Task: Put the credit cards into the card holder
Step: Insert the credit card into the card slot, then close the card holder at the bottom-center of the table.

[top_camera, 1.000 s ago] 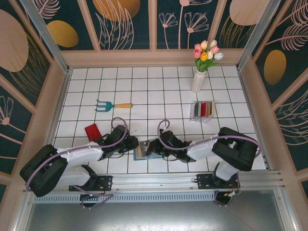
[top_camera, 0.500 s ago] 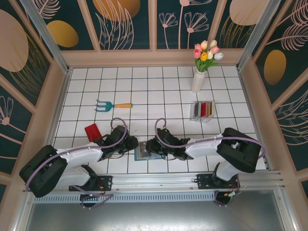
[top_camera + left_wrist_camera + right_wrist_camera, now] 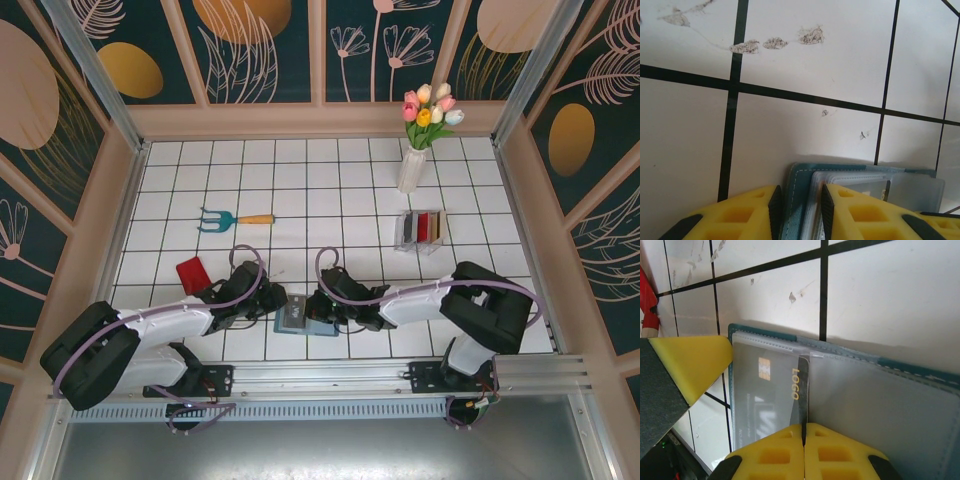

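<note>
Bright, even overhead light fills the sharp top view, leaving soft shadows on the white table. The wrist views are bright too (slightly washed out): the card holder throws a soft shadow on the table, its clear sleeves look hazy, the dark credit card shows dark only in a thin strip, and the yellow fingers blur near the lens.

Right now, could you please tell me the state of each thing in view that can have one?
card holder, lying open, one edge clamped.
left fingers, shut on the card holder's edge.
right fingers, shut on a dark card.
dark card, held by its edge, flat and mostly inside the holder's clear sleeve.
red card, lying loose outside the holder.
clear rack, upright, cards standing in it.
</note>
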Controlling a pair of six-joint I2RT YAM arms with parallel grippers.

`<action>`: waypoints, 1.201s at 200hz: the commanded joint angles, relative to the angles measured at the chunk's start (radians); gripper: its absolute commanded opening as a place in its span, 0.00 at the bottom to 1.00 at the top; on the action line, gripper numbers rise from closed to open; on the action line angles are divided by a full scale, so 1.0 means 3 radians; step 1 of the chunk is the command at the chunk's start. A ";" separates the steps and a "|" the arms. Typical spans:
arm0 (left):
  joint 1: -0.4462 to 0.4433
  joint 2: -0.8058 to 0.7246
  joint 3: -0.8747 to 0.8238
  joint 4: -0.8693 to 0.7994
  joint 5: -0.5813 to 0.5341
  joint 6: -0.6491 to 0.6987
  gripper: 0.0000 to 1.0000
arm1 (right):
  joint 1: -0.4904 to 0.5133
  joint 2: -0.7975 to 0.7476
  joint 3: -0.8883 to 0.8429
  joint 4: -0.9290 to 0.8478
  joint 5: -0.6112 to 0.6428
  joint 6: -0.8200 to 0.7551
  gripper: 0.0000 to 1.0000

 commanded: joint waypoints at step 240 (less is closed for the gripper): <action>-0.0051 0.0020 0.0149 -0.0238 0.0618 0.0321 0.54 | 0.0342 -0.0169 0.0719 -0.2536 0.1051 0.0136 0.29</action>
